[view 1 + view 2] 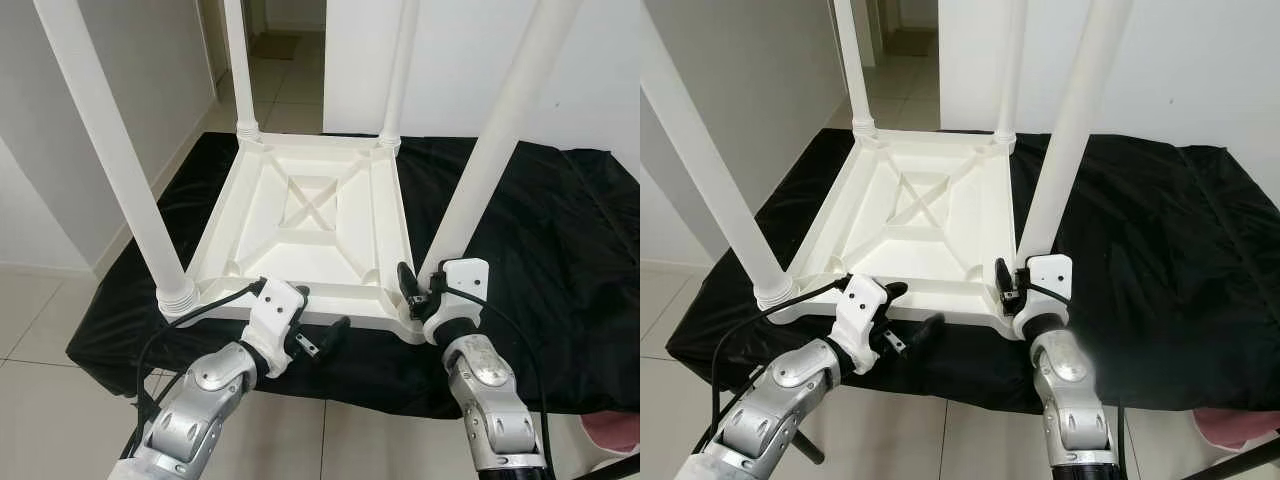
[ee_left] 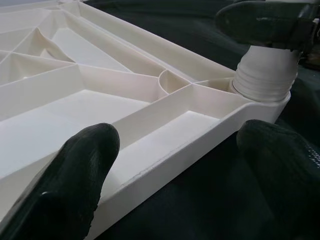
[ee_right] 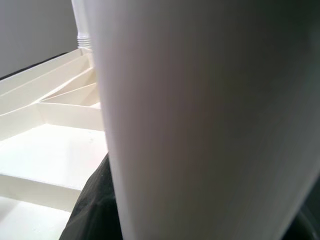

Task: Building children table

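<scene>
Both grippers work at the near edge of the upturned white plastic children's table (image 1: 310, 215), which lies top-down on a black cloth (image 1: 560, 230). All four legs (image 1: 110, 150) stand in their corner sockets, so assembly looks nearly finished; seating the near right leg (image 1: 500, 140) and turning the table upright probably remain. Left gripper (image 1: 318, 322) is spread open, straddling the near rim. Right gripper (image 1: 425, 290) is clenched around the near right leg's base. No containers are present.
</scene>
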`<state>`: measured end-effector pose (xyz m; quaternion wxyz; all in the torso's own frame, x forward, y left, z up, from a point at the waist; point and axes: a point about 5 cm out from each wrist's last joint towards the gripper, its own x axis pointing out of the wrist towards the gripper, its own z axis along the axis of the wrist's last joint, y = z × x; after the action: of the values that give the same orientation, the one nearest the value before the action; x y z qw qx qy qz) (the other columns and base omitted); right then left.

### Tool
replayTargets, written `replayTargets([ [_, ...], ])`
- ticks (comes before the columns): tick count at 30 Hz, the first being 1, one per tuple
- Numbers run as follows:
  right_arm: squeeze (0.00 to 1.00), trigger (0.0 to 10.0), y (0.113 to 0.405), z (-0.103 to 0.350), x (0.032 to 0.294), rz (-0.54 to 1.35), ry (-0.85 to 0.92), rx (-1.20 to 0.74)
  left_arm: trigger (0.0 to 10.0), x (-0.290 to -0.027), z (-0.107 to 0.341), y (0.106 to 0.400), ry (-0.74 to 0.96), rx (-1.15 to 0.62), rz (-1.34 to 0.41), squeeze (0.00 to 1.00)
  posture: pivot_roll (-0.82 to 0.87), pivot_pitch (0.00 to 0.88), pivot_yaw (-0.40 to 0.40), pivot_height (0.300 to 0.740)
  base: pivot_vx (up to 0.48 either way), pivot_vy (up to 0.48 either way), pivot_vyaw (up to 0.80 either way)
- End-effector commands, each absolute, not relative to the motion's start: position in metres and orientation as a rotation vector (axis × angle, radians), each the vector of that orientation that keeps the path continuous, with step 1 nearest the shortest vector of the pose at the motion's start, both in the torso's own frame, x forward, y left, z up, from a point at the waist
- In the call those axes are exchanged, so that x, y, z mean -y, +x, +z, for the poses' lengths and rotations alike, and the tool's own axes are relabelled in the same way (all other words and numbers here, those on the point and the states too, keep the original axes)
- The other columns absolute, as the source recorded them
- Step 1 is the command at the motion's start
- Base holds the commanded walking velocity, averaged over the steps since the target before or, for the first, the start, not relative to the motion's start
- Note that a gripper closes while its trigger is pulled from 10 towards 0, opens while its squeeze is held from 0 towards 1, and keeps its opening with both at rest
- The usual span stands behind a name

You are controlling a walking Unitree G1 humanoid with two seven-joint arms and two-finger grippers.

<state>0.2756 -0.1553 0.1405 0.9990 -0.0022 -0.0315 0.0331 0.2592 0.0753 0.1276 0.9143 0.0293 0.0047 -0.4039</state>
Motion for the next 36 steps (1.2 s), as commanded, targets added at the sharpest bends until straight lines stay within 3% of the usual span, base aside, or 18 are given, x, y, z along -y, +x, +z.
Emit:
replayTargets([
  [1,0.0,10.0,0.273,0.127,0.152,-0.053,0.05,-0.015,10.0,-0.079,0.128,0.261,0.077,-0.014,-0.825,0.0,-0.04,0.0,0.035,0.74,0.0,0.0,0.0],
  [5,0.0,10.0,0.274,0.135,0.139,-0.124,0.09,0.015,10.0,-0.082,0.132,0.266,0.076,0.001,-0.799,0.0,-0.05,0.0,0.048,0.74,0.0,0.0,0.0],
  [12,0.0,10.0,0.275,0.139,0.142,-0.112,0.086,0.04,10.0,-0.082,0.134,0.269,0.077,0.003,-0.795,0.0,-0.05,0.0,0.057,0.74,0.0,0.0,0.0],
  [13,1.0,10.0,0.276,0.14,0.142,-0.101,0.081,0.045,10.0,-0.082,0.135,0.27,0.078,0.005,-0.794,0.0,-0.05,0.0,0.058,0.74,0.0,0.0,0.0],
  [21,1.0,10.0,0.279,0.14,0.145,-0.035,0.096,0.055,10.0,-0.082,0.135,0.267,0.068,-0.005,-0.801,0.0,-0.05,0.0,0.061,0.74,0.0,0.0,0.0],
  [22,0.0,10.0,0.278,0.141,0.145,0.002,0.087,0.059,10.0,-0.082,0.134,0.264,0.064,-0.011,-0.809,0.0,-0.05,0.0,0.063,0.74,0.0,0.0,0.0],
  [36,0.0,10.0,0.285,0.141,0.156,0.477,-0.124,0.064,10.0,-0.077,0.131,0.261,0.079,-0.021,-0.855,0.0,-0.06,0.0,0.049,0.74,0.0,0.0,0.0],
])
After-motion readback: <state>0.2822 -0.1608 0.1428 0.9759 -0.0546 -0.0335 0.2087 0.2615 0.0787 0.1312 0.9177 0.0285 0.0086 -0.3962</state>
